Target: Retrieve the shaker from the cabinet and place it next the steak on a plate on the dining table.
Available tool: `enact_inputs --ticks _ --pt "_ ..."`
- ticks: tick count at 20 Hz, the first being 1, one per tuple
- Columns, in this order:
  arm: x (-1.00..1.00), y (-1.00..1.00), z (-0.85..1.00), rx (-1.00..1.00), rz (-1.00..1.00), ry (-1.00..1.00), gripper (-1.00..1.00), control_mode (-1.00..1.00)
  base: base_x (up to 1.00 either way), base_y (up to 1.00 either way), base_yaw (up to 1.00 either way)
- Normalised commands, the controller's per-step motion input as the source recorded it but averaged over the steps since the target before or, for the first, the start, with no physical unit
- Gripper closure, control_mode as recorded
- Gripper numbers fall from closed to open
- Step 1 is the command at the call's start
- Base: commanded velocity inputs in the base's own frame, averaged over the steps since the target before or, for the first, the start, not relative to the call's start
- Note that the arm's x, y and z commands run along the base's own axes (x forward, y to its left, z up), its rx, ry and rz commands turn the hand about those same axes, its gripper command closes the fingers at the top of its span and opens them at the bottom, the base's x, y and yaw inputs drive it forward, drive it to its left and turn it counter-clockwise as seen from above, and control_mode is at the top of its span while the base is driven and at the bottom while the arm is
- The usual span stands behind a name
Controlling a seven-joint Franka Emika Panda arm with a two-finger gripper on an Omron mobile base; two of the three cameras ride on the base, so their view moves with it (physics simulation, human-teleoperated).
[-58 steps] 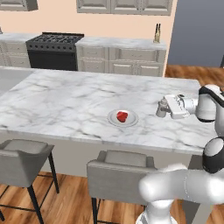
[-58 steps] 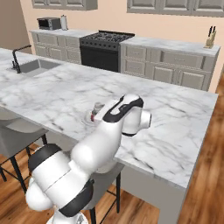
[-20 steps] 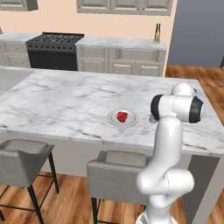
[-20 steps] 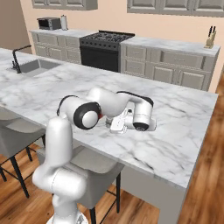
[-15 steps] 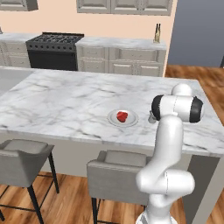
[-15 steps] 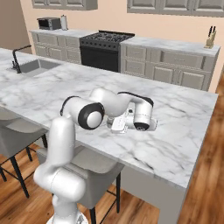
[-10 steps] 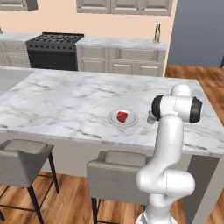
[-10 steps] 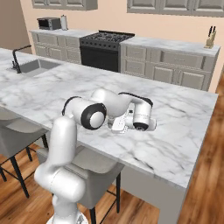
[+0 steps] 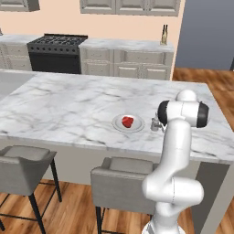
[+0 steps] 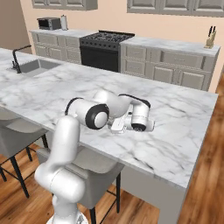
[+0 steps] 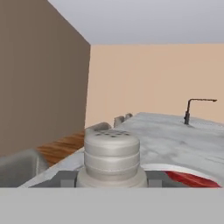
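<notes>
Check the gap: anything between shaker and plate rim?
Nothing: in the left base view, only bare dining table marble separates the shaker from the plate.

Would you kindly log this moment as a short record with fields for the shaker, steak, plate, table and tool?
shaker: upright on the dining table, just right of the plate in the left base view
steak: red chunk lying on the plate
plate: round, pale, near the table's front edge
tool: level with the shaker, its fingers either side of the base; grip cannot be judged
</notes>
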Motion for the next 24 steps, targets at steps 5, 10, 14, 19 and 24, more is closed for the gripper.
enact_inputs --ticks 5,10,14,19,24 --pt "0.35 0.00 -0.15 0.00 0.00 0.03 1.00 -1.00 0.00 0.00 0.00" --pt "0.47 -0.02 -0.06 0.00 0.00 0.00 1.00 -1.00 0.00 0.00 0.00" --pt "0.30 -0.11 -0.18 0.00 0.00 0.01 1.00 -1.00 0.00 0.00 0.00" --pt "0.26 -0.10 -0.42 0.00 0.00 0.04 1.00 -1.00 0.00 0.00 0.00" --pt "0.36 0.00 -0.42 0.00 0.00 0.03 1.00 -1.00 0.00 0.00 0.00"
